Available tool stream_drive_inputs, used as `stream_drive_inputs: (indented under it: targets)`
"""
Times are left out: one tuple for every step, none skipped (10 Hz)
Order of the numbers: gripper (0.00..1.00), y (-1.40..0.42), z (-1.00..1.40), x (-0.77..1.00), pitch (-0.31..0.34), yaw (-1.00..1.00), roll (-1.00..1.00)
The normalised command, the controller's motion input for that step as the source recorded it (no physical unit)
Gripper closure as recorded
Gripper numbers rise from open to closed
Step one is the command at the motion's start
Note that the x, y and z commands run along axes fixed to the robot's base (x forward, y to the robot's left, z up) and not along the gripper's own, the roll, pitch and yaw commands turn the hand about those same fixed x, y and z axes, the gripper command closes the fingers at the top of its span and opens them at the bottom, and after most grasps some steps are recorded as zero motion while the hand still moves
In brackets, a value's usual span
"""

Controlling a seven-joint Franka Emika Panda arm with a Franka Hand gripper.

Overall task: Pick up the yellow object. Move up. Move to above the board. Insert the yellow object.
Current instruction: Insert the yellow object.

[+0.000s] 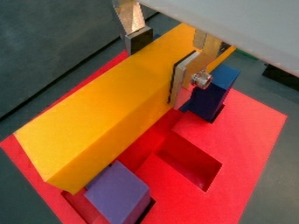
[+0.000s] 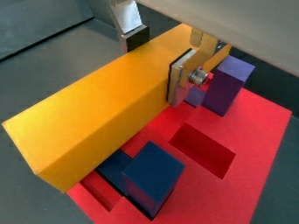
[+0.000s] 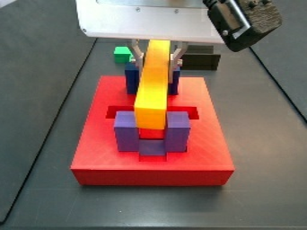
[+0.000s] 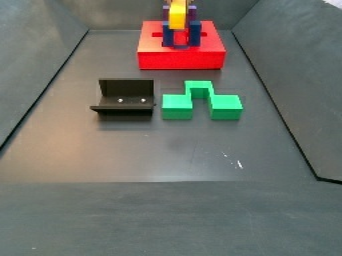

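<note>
The yellow object (image 3: 153,85) is a long bar that lies lengthwise over the board's middle, between the upright posts. The board (image 3: 150,166) is a red slab at the far end of the floor in a side view (image 4: 181,58). My gripper (image 1: 162,61) is shut on the yellow object (image 1: 105,114) around its middle, one pad on each long side. Both wrist views show this grip (image 2: 159,59). Purple posts (image 3: 126,135) flank the bar's near end and blue posts flank the far end. An open recessed slot (image 2: 205,149) shows beside the bar.
A green stepped block (image 4: 201,102) and the dark fixture (image 4: 123,100) stand on the grey floor in front of the board. A black camera unit (image 3: 246,22) hangs beside the wrist. Dark walls enclose the floor.
</note>
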Motion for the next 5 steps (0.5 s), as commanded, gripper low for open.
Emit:
stream_drive_inputs:
  targets:
    - [1.0, 0.0, -0.15, 0.0, 0.0, 0.11, 0.0]
    - [1.0, -0.01, -0.06, 0.0, 0.0, 0.09, 0.0]
    - [1.0, -0.06, 0.0, 0.08, 0.0, 0.03, 0.02]
    - [1.0, -0.13, 0.0, 0.0, 0.0, 0.0, 0.02]
    - [1.0, -0.11, 0.0, 0.08, 0.0, 0.0, 0.0]
